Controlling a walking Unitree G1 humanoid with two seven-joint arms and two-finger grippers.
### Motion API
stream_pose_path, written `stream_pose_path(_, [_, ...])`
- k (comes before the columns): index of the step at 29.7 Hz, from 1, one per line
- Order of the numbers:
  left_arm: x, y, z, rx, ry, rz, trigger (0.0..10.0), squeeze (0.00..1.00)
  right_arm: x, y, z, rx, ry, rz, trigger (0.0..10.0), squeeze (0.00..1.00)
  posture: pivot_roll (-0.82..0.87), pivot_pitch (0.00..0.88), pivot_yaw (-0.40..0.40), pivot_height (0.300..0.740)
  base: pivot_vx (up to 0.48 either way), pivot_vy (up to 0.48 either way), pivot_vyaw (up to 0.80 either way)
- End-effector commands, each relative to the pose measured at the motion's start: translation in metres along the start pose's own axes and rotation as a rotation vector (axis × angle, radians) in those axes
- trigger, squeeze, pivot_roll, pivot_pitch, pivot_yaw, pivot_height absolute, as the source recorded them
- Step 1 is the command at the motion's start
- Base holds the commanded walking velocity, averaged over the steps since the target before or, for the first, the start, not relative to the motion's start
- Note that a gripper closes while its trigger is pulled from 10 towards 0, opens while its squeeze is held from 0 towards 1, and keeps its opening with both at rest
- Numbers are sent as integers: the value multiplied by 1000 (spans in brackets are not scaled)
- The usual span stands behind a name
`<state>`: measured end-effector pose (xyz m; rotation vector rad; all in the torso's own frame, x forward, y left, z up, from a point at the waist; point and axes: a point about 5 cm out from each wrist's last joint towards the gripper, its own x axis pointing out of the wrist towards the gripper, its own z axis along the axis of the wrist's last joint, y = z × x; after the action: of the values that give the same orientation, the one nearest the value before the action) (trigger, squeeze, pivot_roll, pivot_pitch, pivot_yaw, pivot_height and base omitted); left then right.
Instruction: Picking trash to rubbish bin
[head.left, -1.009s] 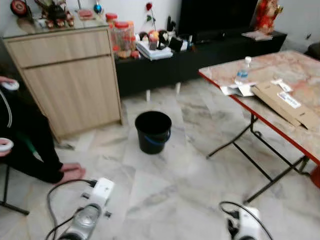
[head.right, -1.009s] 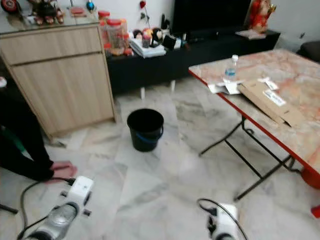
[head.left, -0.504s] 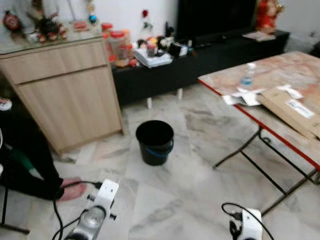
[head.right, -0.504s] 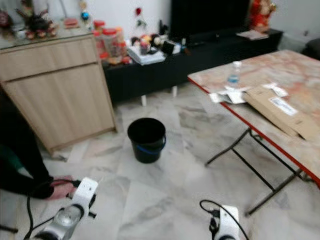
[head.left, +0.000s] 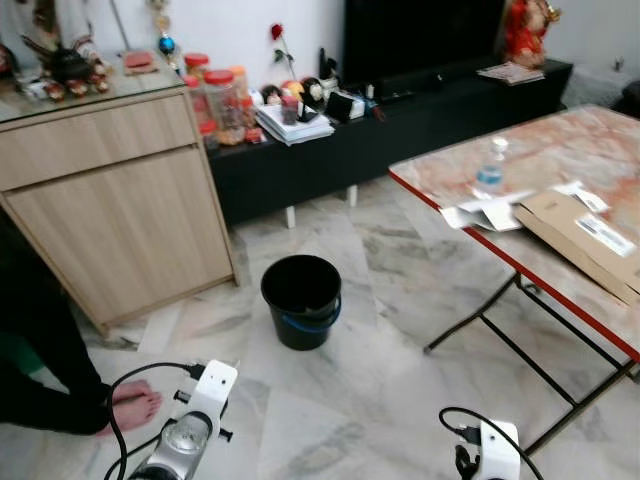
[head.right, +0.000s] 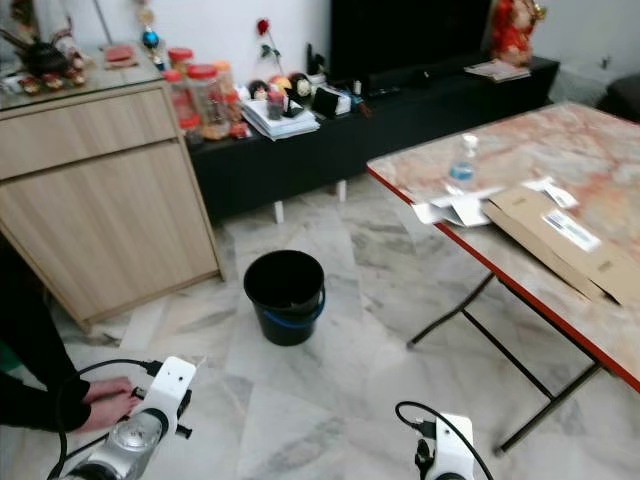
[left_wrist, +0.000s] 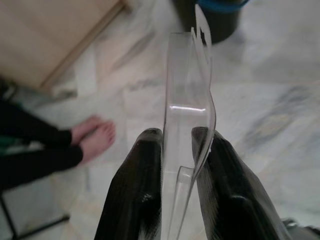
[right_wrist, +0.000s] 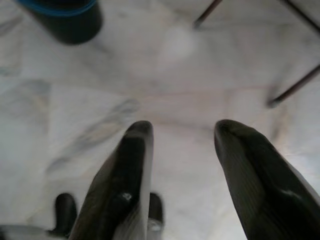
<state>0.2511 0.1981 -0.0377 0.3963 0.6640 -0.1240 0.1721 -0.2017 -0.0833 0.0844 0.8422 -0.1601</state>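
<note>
Straight ahead on the marble floor (head.left: 400, 400), between the wooden cabinet (head.left: 120, 210) and the folding worktop (head.left: 560, 170), stands the black bin (head.left: 301, 300). The left gripper (left_wrist: 177, 150) is clenched on a clear plastic piece (left_wrist: 187, 115), whose long edge runs out past the fingertips toward the bin's rim. From the left arm (head.left: 190, 430) the bin lies forward and a little to the right, apart from it; that arm looks nearer than the right. The right gripper (right_wrist: 182, 145) hangs spread and empty over bare floor. A person's foot (head.left: 135, 408) rests beside the left arm.
</note>
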Motion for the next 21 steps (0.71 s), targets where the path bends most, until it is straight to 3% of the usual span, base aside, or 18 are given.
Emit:
stream_pose_path(1, [0, 2, 0, 5, 6, 7, 10000, 0, 1, 1, 3, -12, 0, 1, 10000, 0, 58, 19, 9, 740, 349, 0, 0])
stream_pose_path(11, [0, 4, 0, -1, 13, 20, 10000, 0, 2, 4, 5, -37, 2, 14, 10000, 0, 68, 14, 8, 740, 350, 0, 0])
stream_pose_path(16, [1, 4, 1, -7, 14, 23, 10000, 0, 2, 5, 6, -38, 1, 12, 10000, 0, 71, 14, 5, 740, 351, 0, 593])
stream_pose_path(21, [0, 4, -1, -9, 18, 26, 10000, 0, 2, 5, 5, -24, 2, 12, 10000, 0, 70, 2, 5, 740, 352, 0, 0])
